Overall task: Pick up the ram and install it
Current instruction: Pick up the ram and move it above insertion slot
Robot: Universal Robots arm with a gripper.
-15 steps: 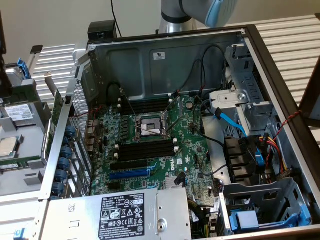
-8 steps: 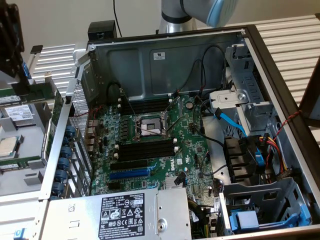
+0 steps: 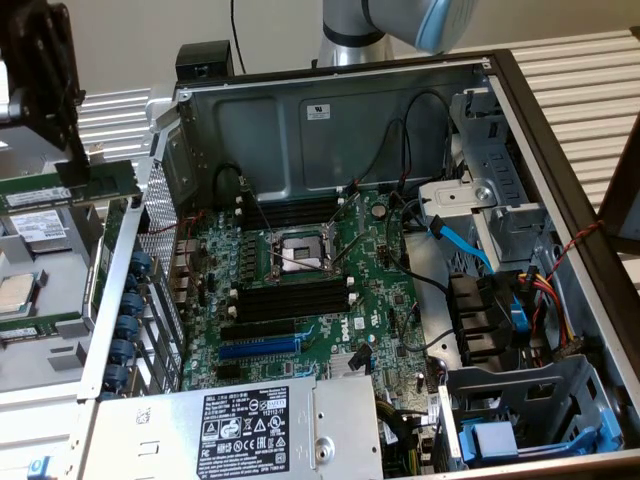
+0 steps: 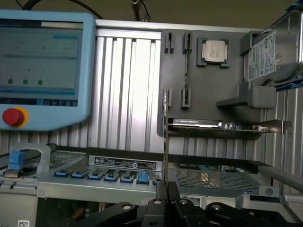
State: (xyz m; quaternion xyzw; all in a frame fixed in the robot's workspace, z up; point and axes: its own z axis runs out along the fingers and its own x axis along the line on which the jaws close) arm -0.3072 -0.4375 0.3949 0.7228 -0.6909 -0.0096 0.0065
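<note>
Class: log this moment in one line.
held: long thin green circuit-board ram stick | jaws: shut on it | where: exterior view's left, outside open grey metal computer case | installed: no

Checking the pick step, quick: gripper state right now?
Gripper: shut on the ram.
</note>
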